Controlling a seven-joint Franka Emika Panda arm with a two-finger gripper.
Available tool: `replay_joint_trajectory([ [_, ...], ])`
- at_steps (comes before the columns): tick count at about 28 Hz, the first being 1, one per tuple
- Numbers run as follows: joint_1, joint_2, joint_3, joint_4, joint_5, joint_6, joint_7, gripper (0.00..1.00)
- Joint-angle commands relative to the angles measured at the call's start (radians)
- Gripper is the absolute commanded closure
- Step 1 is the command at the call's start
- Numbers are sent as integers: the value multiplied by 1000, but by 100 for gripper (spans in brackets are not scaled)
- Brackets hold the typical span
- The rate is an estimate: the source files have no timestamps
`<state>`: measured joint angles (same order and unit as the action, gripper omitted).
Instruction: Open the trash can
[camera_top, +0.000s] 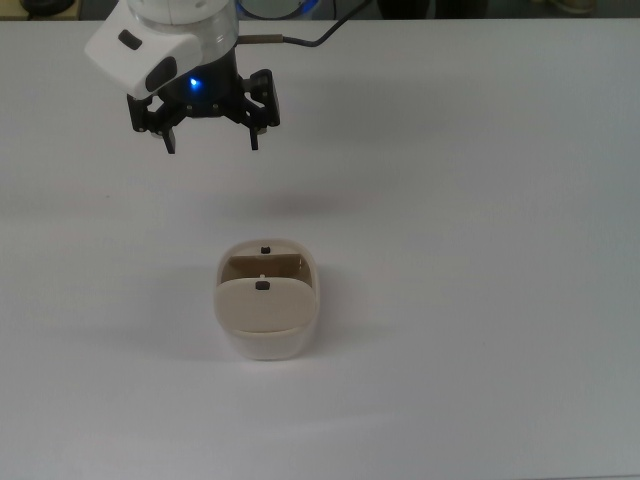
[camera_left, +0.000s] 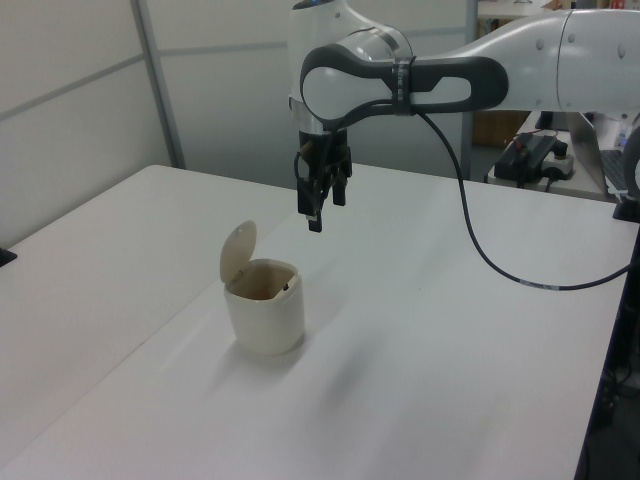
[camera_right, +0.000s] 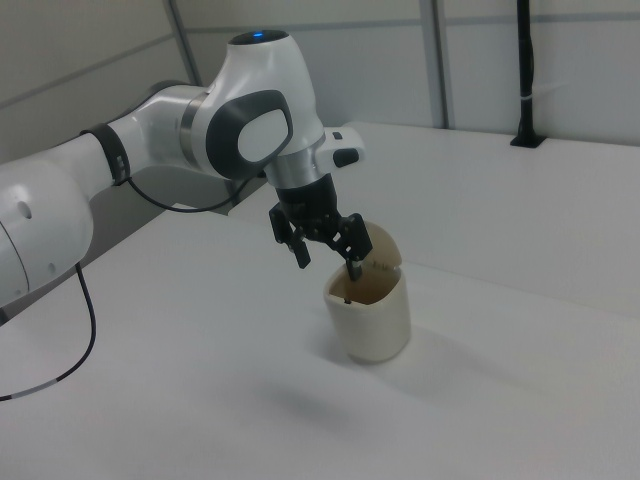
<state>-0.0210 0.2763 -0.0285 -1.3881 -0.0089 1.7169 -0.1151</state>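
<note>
in the top view, going from its left, the gripper (camera_top: 210, 140) hangs in the air near the far side of the table (camera_top: 480, 200), its fingers (camera_top: 169, 140) spread apart and holding nothing, a blue light glowing on the wrist. a little to the top view's right of it and nearer the camera stands the trash can (camera_top: 267, 300), well apart from the gripper, alone on the table. its lid (camera_top: 259, 305) is up; the left view shows the lid (camera_left: 238, 256) tipped upright on its hinge and the mouth of the trash can (camera_left: 265, 307) uncovered, so the opening looks done.

the risk i see now is undoing it. if the arm drops or sweeps toward the bin, a finger could knock the raised lid shut or tip the light bin over. in the right view the gripper (camera_right: 322, 245) overlaps the can's rim, but that looks like perspective, not contact.
</note>
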Motion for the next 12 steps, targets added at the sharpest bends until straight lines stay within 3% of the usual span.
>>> replay_joint_trajectory([
  [1,9,-13,-4,-12,-11,-22,-12,0],
  [12,7,-13,-4,-14,-11,-22,-17,0],
])
